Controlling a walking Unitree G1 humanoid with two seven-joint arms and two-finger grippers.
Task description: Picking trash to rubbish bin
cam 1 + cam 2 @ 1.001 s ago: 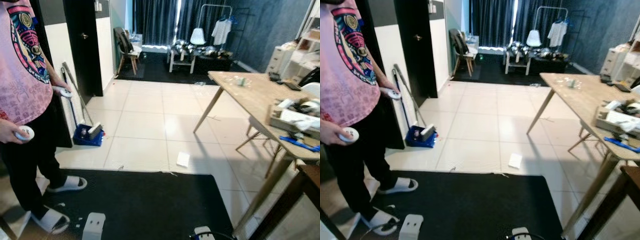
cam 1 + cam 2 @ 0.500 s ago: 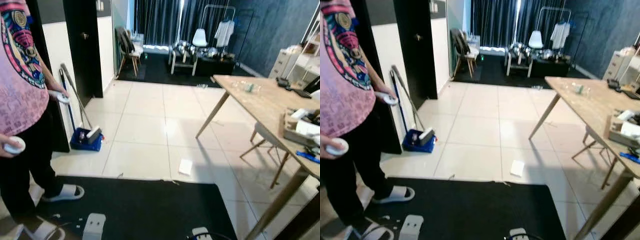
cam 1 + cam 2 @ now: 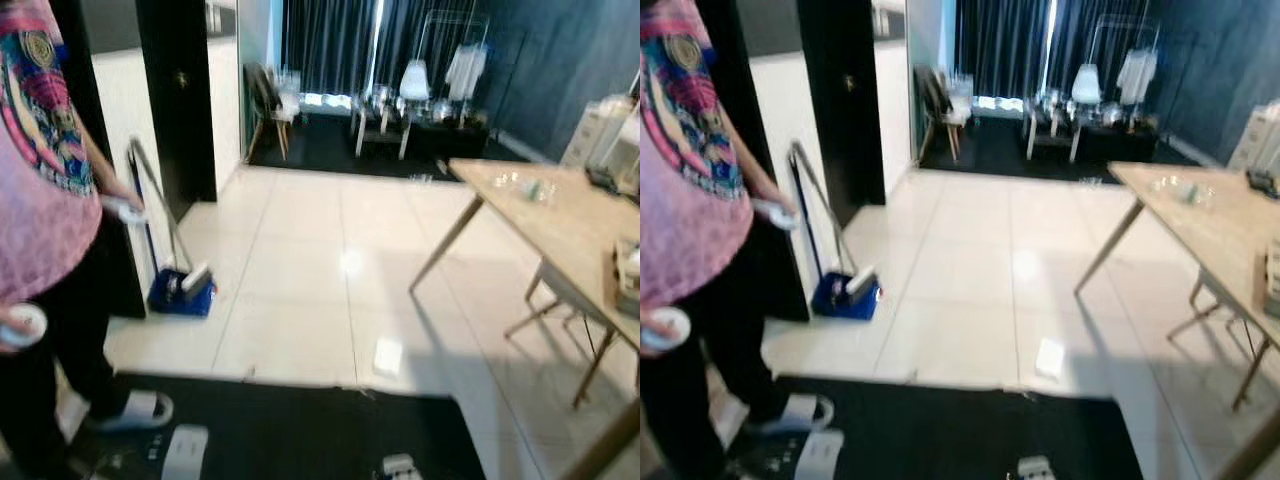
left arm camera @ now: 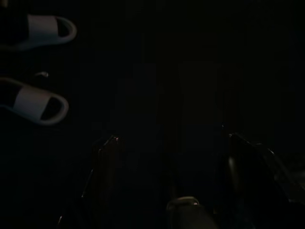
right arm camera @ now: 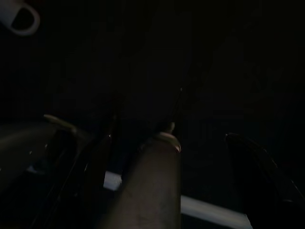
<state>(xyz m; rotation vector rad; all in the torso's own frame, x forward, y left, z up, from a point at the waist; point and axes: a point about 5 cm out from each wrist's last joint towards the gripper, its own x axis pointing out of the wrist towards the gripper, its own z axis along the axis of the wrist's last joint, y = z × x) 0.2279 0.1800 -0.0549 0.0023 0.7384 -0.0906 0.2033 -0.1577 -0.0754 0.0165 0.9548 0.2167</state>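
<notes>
A tiled living-room floor [image 3: 300, 250] meets a black mat [image 3: 300, 440] at your feet; a dark curtained area lies at the far end.

The trash [image 3: 387, 356], a small white scrap of paper, lies flat on a tile just past the mat's far edge, beside the leg of the wooden counter [image 3: 560, 225]. Over the last second the whole scene has slid across the head views and blurred. That is camera motion, so you are turning or stepping; the scrap has not moved on its tile. Judged from this, the task is at the approach stage, with nothing picked up.

Both arms hang idle over the mat. The left gripper [image 4: 171, 157] shows two dark fingers set apart with nothing between them, above two white slippers [image 4: 38, 102]. The right gripper [image 5: 176, 157] is likewise spread and empty. The scrap lies well ahead of both grippers, nearer the right one.

A person in a pink shirt [image 3: 40, 190] stands at your left holding white controllers [image 3: 22, 325]. A blue dustpan [image 3: 182, 290] with its long handle rests by the dark doorway beyond. No rubbish bin can be made out.
</notes>
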